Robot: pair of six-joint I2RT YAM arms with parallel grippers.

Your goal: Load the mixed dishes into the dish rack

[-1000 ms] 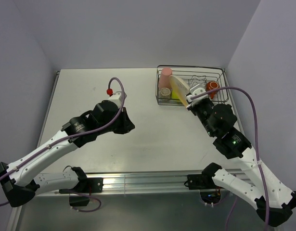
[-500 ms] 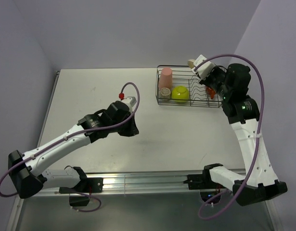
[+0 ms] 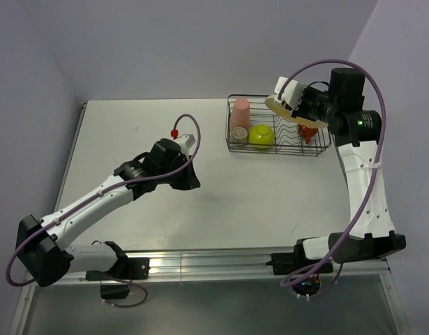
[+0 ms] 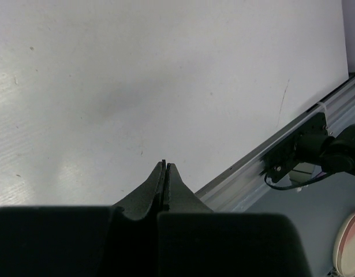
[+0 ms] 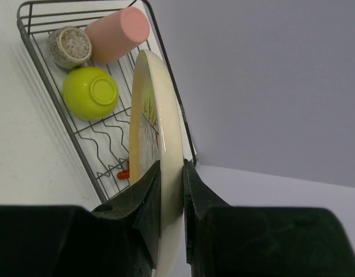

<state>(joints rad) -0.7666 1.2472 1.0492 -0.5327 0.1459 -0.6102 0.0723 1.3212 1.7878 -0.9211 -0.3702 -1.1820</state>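
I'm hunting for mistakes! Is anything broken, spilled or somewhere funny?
Nothing is broken or spilled. Only the yellow plate looks odd: the right hand pinches its rim and holds it in the air above the dish rack, not in a slot.

Top camera sits high behind the arm bases, looking down and forward over the whole table (image 3: 130, 125), with the dish rack (image 3: 287, 136) in the far right corner. Left wrist camera, well to the rack's left, stares close down at tabletop and the front rail (image 4: 240, 179), ground the top view also covers. Right wrist camera hangs just above the rack's right end, sighting along the plate (image 5: 157, 115) down the rack's length, which the top view also shows.
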